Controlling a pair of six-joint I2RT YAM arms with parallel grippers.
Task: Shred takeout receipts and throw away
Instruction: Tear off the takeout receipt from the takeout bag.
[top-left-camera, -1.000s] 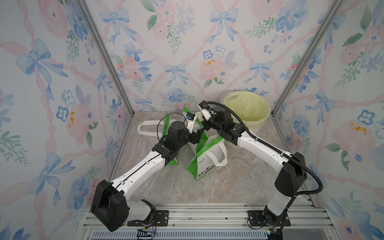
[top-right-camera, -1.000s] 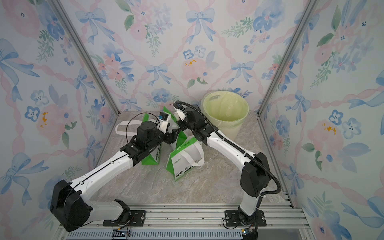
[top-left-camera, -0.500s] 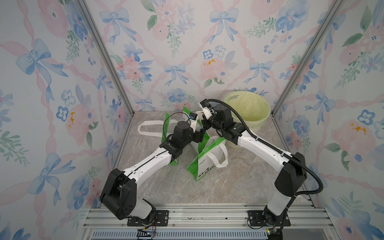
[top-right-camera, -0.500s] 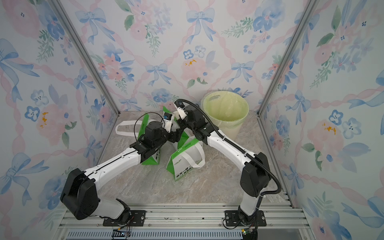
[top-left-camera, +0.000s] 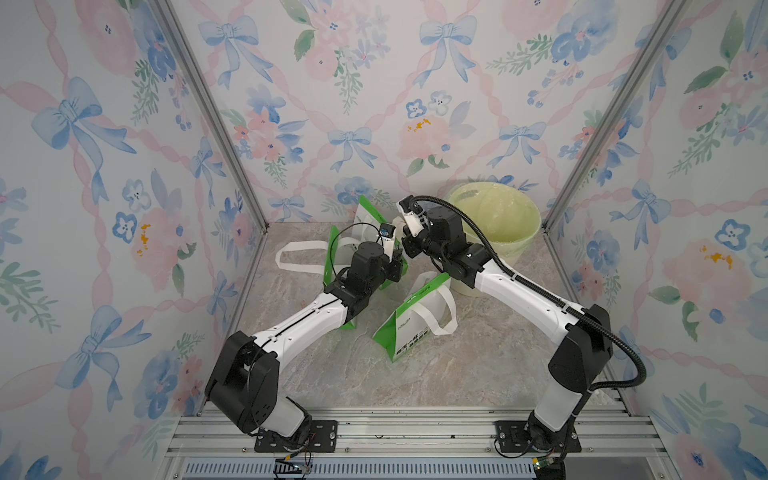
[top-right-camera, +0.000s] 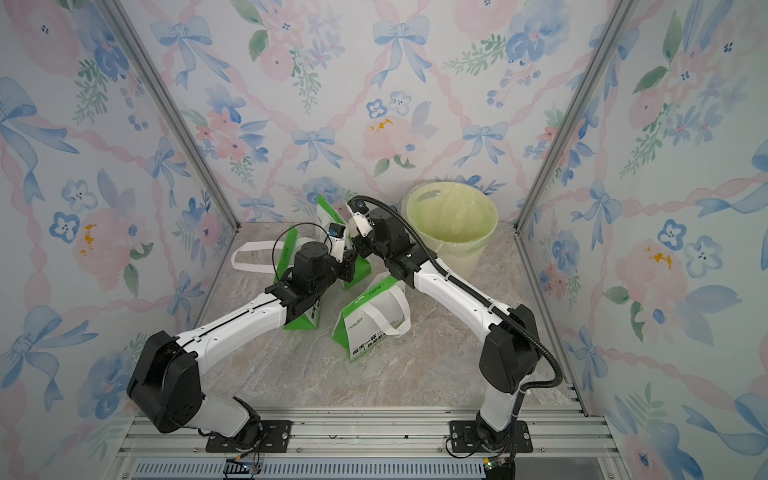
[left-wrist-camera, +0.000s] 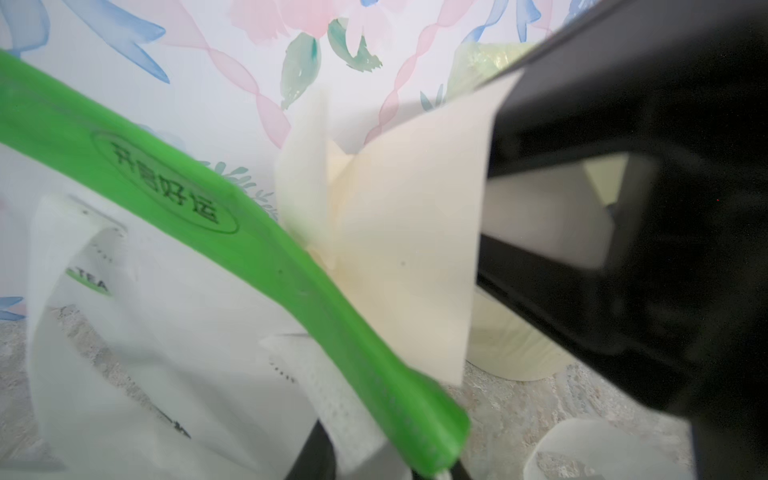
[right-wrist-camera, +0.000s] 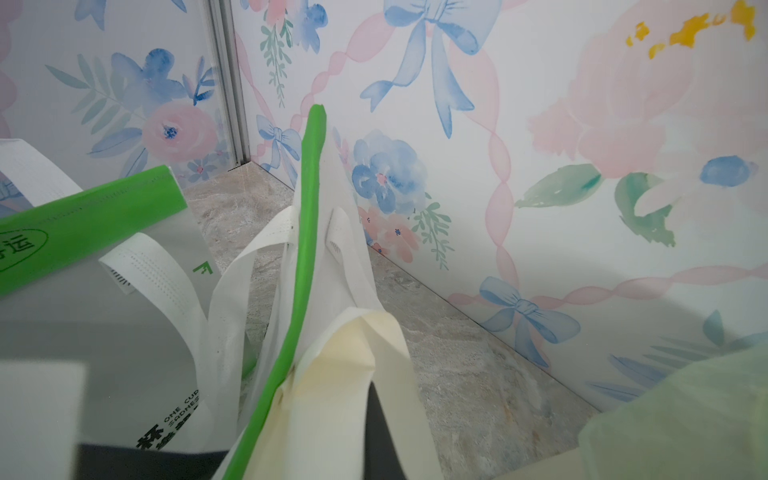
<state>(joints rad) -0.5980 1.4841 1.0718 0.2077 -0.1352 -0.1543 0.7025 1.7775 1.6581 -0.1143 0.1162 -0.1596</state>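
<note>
In both top views we see the two arms meeting at the centre of the frame, above the green-and-white bags. The left gripper (top-left-camera: 397, 266) and the right gripper (top-left-camera: 409, 247) stand just beside each other, over the rear bag (top-left-camera: 368, 214), which stands upright by the back wall. Another bag lies under the left arm. The front bag (top-left-camera: 409, 332) leans on the marble table (top-left-camera: 457, 382) just below centre. The pale green bin (top-left-camera: 513, 249) stands right of centre, behind the right arm. At this size we cannot pick out the receipt.

In the left wrist view the receipt (left-wrist-camera: 407, 249) fills the centre. It is a cream-white slip, creased and folded. Its right edge runs into the black right gripper (left-wrist-camera: 498, 208), whose jaws are clamped together on it. Its lower left edge touches the green rim (left-wrist-camera: 208, 216) of a bag, which crosses the frame from upper left to lower right. The bin shows behind the slip, below and to its right. Dark parts of the left gripper show at the bottom edge, beside the rim's end. Its jaws are slightly apart.

In the right wrist view the receipt (right-wrist-camera: 345, 374) sits at lower centre, folded around a dark finger (right-wrist-camera: 380, 436) of the right gripper and pinched there. It lies just beside the green rim, which runs from upper centre down to the bottom edge. A second bag with white handles lies at the left, and the bin's liner fills the lower right corner.
</note>
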